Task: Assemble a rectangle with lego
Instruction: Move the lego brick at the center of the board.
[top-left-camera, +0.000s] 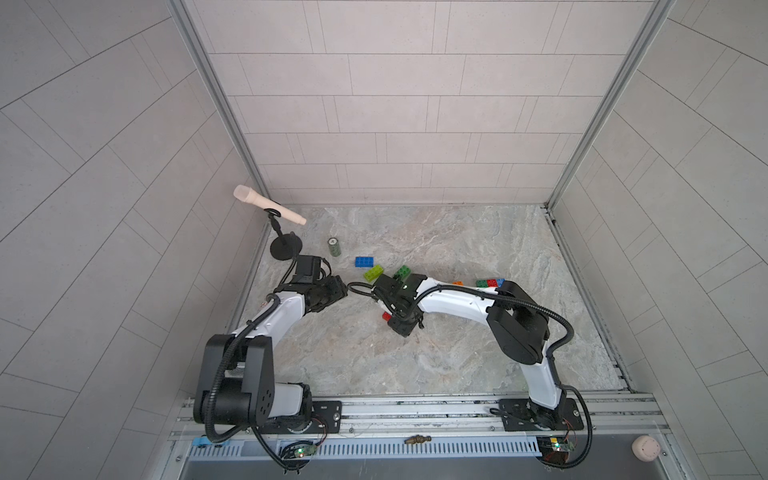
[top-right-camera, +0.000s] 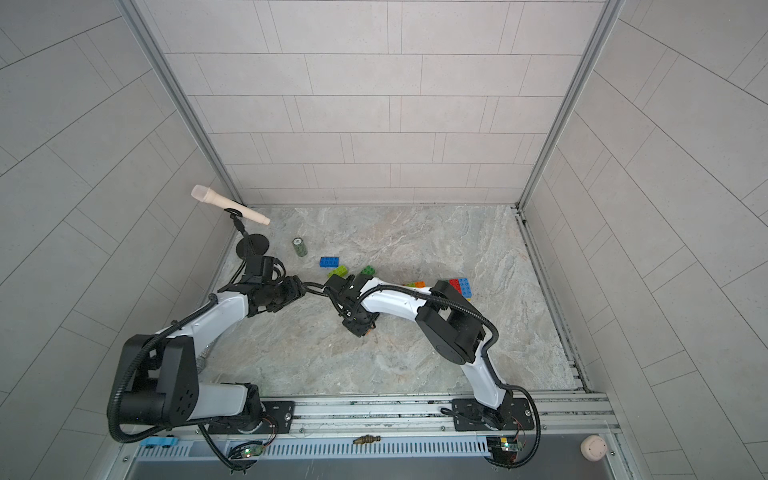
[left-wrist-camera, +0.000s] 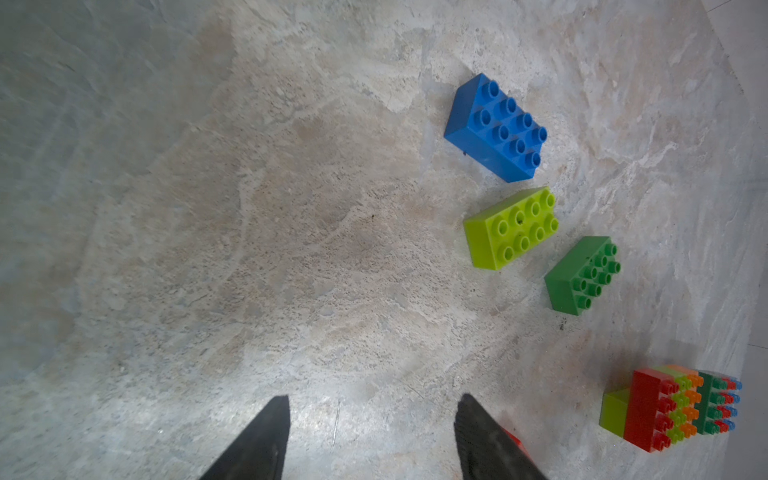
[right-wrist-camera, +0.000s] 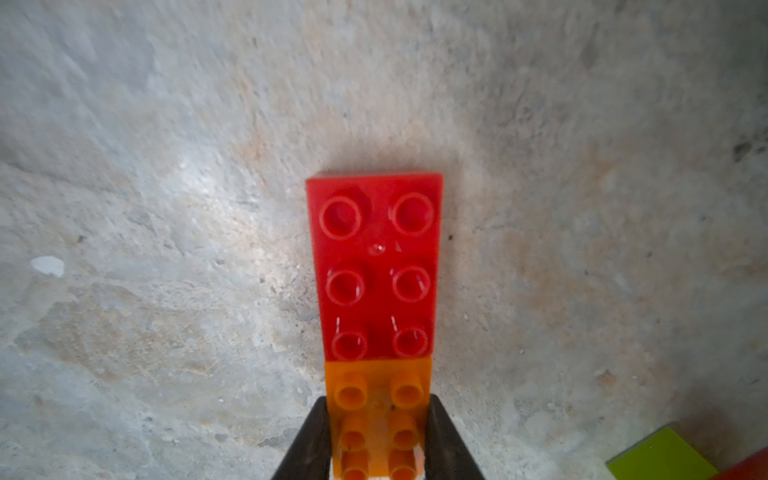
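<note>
Right gripper (right-wrist-camera: 377, 400) clamps orange brick (right-wrist-camera: 374, 432) in line with red brick (right-wrist-camera: 376, 266), presumably for joining. Left gripper (left-wrist-camera: 374, 397) apart, empty

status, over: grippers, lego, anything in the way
Left gripper open, empty. Right gripper shut on orange brick, red brick at its end. Blue brick, lime brick, green brick loose, apart from assembled block. No obstruction seen.

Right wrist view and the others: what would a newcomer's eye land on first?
The right gripper clamping an orange brick, with a red brick end to end ahead of it. Next, the multicoloured joined block beyond the right arm, and the loose blue brick, lime brick and dark green brick ahead of the open, empty left gripper.
</note>
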